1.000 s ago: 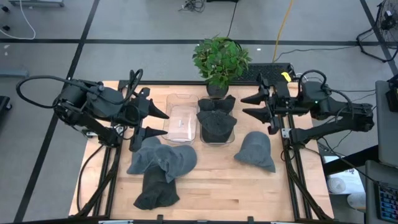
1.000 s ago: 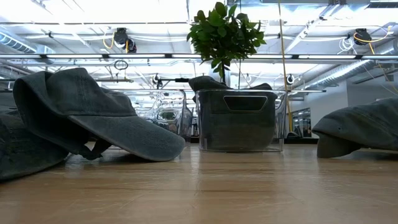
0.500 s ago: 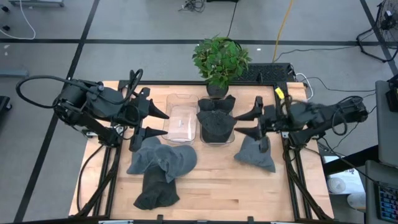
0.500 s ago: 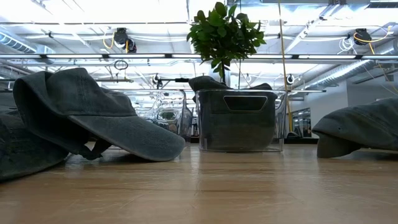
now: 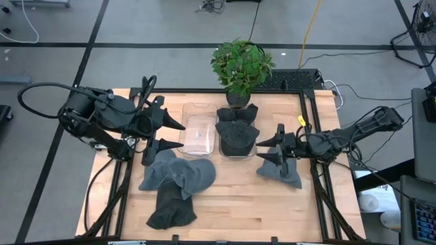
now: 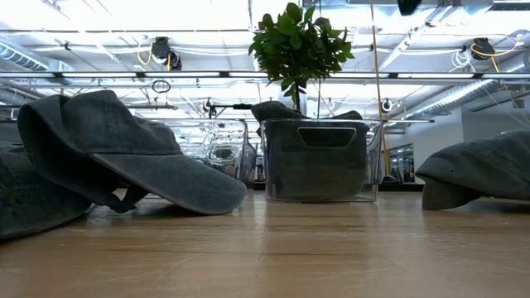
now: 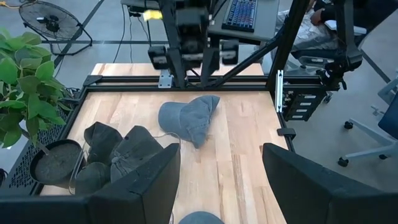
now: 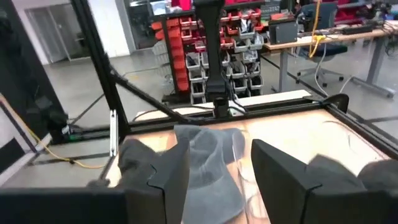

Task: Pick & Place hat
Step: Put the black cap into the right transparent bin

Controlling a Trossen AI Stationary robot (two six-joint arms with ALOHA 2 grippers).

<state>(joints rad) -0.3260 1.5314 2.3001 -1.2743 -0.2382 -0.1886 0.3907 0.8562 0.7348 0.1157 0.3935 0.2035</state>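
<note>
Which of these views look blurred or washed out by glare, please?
Low view: ceiling lights blow out the top, and the near table is soft. Right wrist view: smeared all over, the hat too. High and left wrist views: evenly lit and sharp.

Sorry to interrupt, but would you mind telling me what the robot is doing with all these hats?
It is sorting hats into bins. The right gripper, fingers open, hovers over the lone hat on the table's right side and holds nothing yet. The left gripper, also open and empty, waits above the hat pile on the left. One clear bin already has hats in it; the bin beside it looks empty.
</note>
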